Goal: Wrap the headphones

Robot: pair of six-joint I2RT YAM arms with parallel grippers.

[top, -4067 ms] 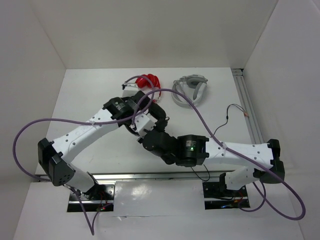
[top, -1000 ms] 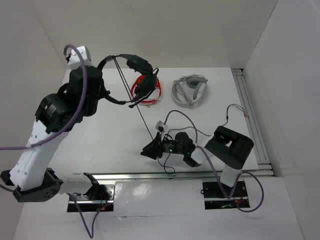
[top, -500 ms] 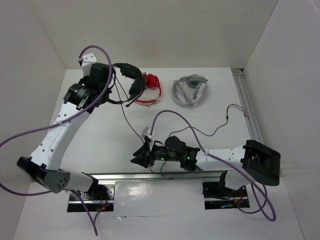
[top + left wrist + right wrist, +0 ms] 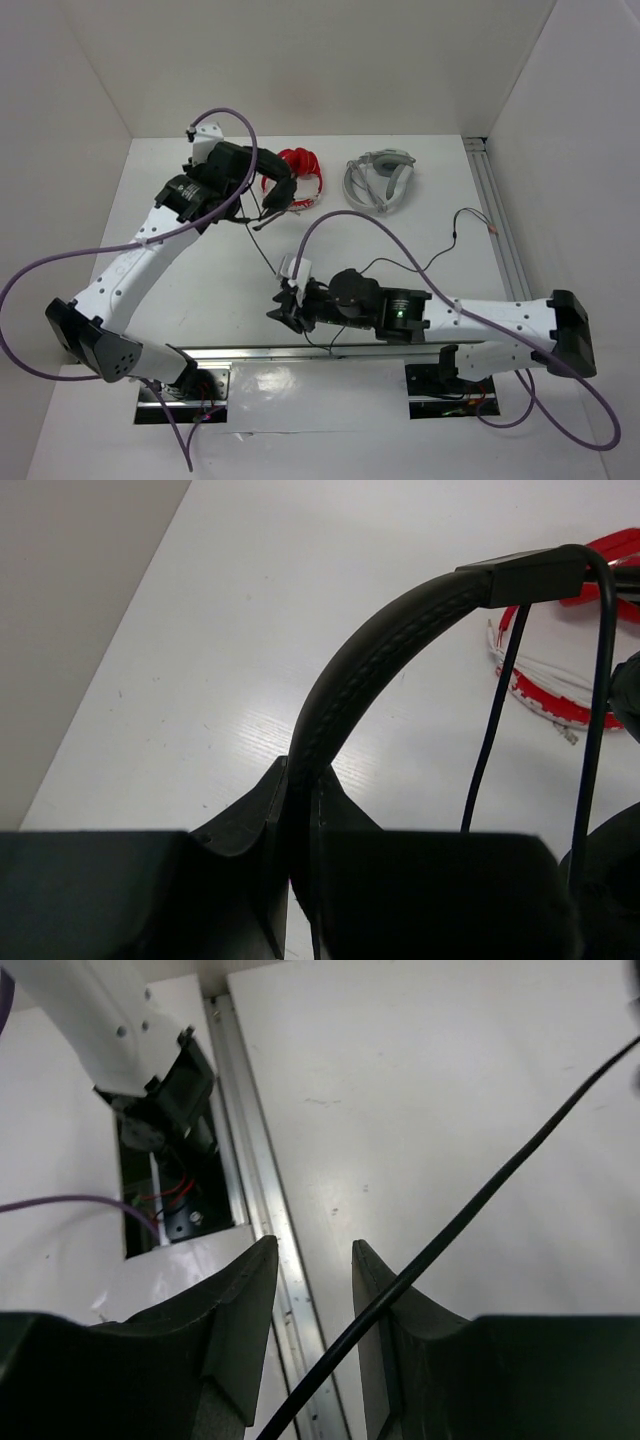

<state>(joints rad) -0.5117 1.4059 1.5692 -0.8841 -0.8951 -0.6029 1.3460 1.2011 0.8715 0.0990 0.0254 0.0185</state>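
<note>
The black headphones [image 4: 272, 192] [image 4: 248, 188] hang from my left gripper at the back left, just beside the red headphones [image 4: 306, 168]. In the left wrist view my left gripper [image 4: 300, 780] is shut on the padded headband [image 4: 380, 650], and the thin black cable [image 4: 490, 740] hangs past it. The cable [image 4: 266, 250] runs down to my right gripper [image 4: 287, 305] near the front edge. In the right wrist view my right gripper [image 4: 315, 1250] is open, and the cable [image 4: 500, 1195] crosses over one fingertip [image 4: 375, 1280] and drops through the gap.
Red headphones [image 4: 560, 685] with a white cable lie at the back, grey-white headphones [image 4: 380, 185] to their right. A loose thin wire [image 4: 460, 228] lies near the right rail [image 4: 497, 225]. A metal rail [image 4: 265, 1240] runs along the front edge. White walls enclose the table.
My left arm has brought the black headphones higher and to the left, up against the red ones. My right gripper has shifted toward the front and its jaws stand open around the cable.
</note>
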